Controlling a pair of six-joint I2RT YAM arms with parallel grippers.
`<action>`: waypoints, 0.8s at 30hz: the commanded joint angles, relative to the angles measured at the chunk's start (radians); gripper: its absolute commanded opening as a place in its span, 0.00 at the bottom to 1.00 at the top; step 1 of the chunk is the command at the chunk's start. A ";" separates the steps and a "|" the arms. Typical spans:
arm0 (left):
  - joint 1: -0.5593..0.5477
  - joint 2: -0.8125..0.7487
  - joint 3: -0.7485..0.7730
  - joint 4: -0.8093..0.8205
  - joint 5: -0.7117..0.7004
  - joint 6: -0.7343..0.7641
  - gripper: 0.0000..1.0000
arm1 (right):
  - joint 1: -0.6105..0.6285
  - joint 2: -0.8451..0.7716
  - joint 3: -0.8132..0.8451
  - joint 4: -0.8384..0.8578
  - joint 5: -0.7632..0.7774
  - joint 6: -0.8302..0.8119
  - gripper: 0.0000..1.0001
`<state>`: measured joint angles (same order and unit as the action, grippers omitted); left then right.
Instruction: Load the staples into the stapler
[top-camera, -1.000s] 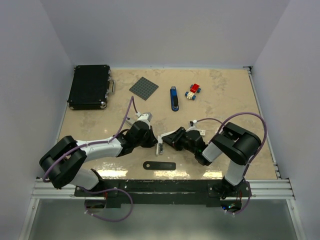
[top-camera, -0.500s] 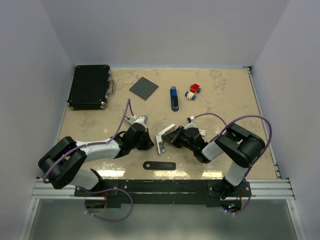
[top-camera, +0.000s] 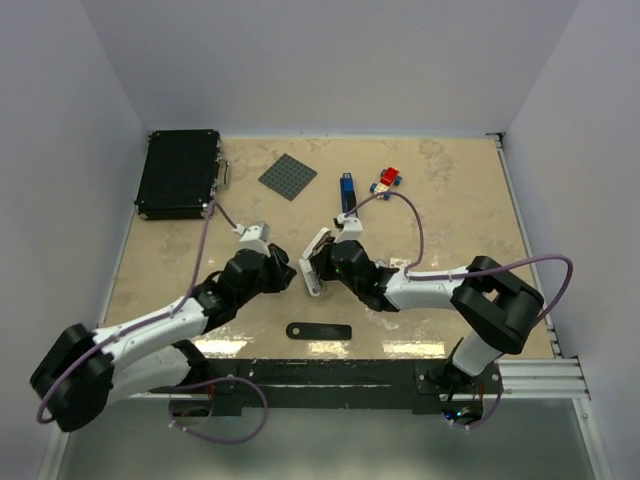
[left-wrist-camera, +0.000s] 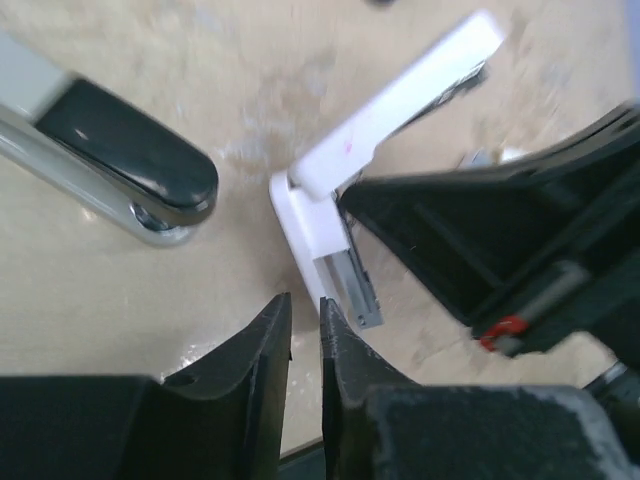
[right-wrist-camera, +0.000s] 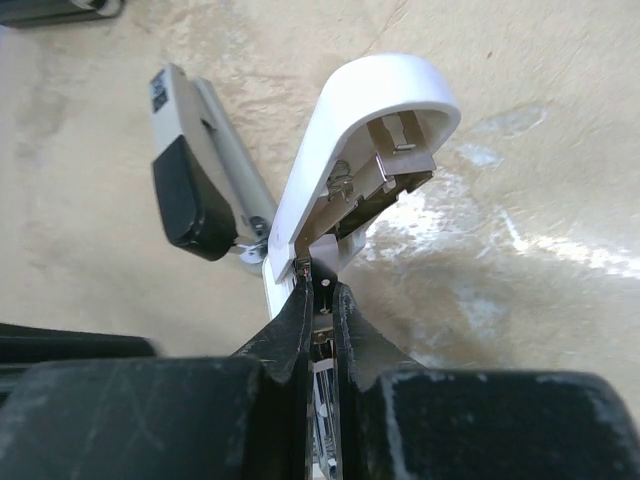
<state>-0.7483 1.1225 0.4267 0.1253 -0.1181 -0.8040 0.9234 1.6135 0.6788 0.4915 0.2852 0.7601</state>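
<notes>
Overhead: open white plastic stapler (top-camera: 316, 250) at centre of beige desk (top-camera: 450, 200), left tool (top-camera: 289, 279) at its 8 o'clock, right tool (top-camera: 326, 267) at 3. Left wrist: fingers (left-wrist-camera: 262, 365) narrowly apart, empty. Right wrist: fingers (right-wrist-camera: 290, 330) pressed together at the stapler's hinge

Brightly and evenly lit from overhead, with only soft, faint shadows on the table (top-camera: 450, 210) beneath the stapler (right-wrist-camera: 360, 110), pale glare patches just right of the stapler in the right wrist view, and motion smear over and above it in the left wrist view.
</notes>
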 joint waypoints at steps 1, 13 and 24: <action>0.014 -0.240 -0.017 -0.065 -0.253 0.043 0.28 | 0.064 0.002 0.108 -0.195 0.279 -0.229 0.00; 0.024 -0.736 0.041 -0.185 -0.738 0.489 0.51 | 0.230 0.213 0.315 -0.415 0.575 -0.334 0.00; 0.024 -0.753 -0.016 0.005 -0.798 0.700 0.52 | 0.290 0.243 0.344 -0.485 0.597 -0.311 0.14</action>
<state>-0.7269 0.3603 0.4160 0.0639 -0.8867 -0.1814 1.1885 1.8587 1.0115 0.0921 0.8650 0.4286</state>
